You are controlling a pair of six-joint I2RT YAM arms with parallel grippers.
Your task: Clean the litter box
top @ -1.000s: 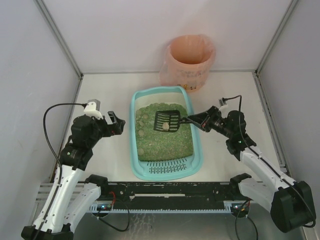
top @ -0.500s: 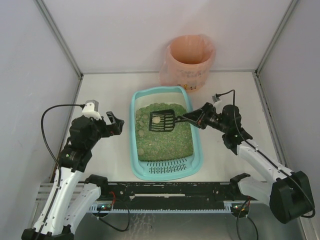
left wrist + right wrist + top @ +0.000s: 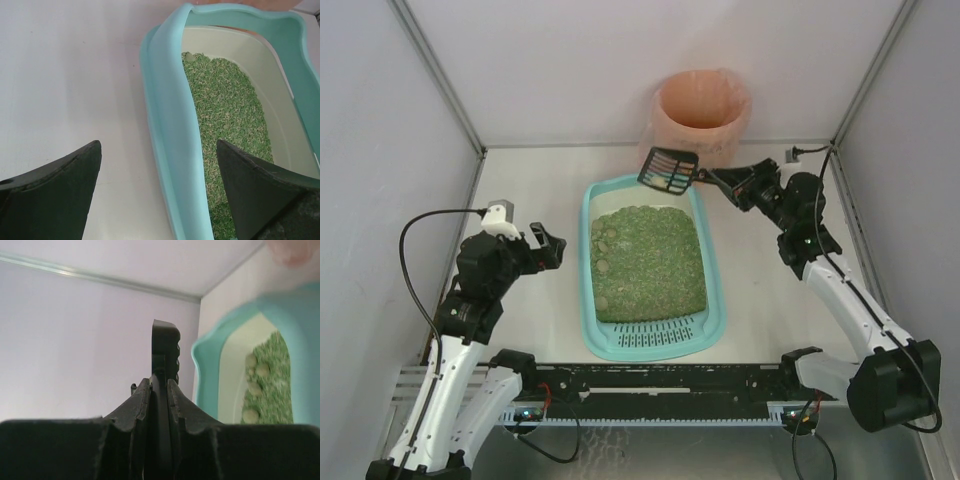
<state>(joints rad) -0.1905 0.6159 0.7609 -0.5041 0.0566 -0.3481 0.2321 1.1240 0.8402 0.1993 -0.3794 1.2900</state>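
Top external: litter box [image 3: 587, 262] on the desk [image 3: 530, 185]. My right end effector [image 3: 718, 180], clamped on the scoop [image 3: 668, 171], has lifted it from the litter [image 3: 650, 265] to the box's far rim, near the bin [image 3: 701, 110], so dumping likely comes next. My left end effector [image 3: 556, 250] is spread wide beside the box.

Pink-bagged round bin [image 3: 720, 138] (far edge of the white table [image 3: 520, 180]), black slotted scoop [image 3: 668, 170] just beside it

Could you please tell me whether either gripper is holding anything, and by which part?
The right gripper is shut on the black scoop, gripping the end of its handle. The left gripper is open and holds nothing.
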